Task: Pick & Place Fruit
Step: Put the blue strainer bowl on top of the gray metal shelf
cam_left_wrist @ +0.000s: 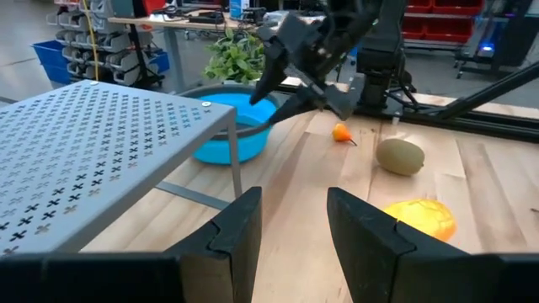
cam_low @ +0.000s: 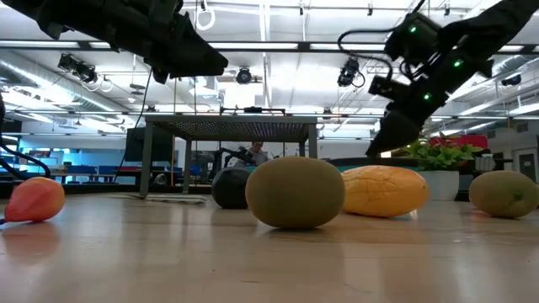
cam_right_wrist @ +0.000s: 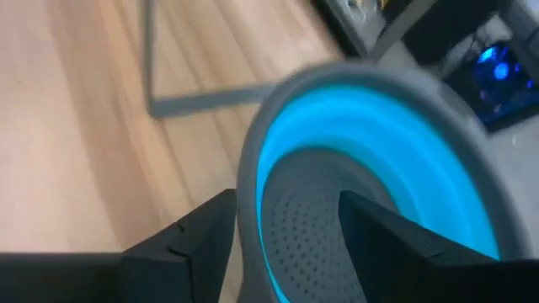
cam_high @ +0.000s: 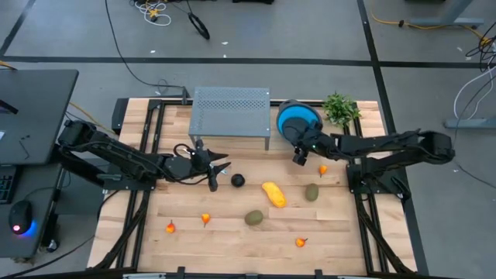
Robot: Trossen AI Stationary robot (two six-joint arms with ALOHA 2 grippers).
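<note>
Right pincer (cam_high: 299, 157) poised at the near rim of the round blue colander bowl (cam_high: 297, 119), fingers apart, nothing visible between them; bowl looks empty. Just beside: tiny orange piece (cam_high: 323, 170). Farther out on the wooden worktop (cam_high: 232, 232), unplaced: olive-brown ovals (cam_high: 311, 192), yellow oblong fruit (cam_high: 273, 194), black ball (cam_high: 237, 180). Left pincer (cam_high: 219, 165), partly apart and empty, waiting beside the ball. Judged mostly undone.

Counting the things on the table

Sitting there are one yellow fruit (cam_high: 273, 194), two olive-brown fruits (cam_high: 254, 218) (cam_high: 311, 192), one black ball (cam_high: 238, 180), four tiny orange pieces (cam_high: 170, 227) (cam_high: 205, 218) (cam_high: 301, 242) (cam_high: 323, 170), one blue bowl (cam_high: 297, 117), one grey metal stand (cam_high: 230, 110) and one green plant (cam_high: 339, 108).
</note>
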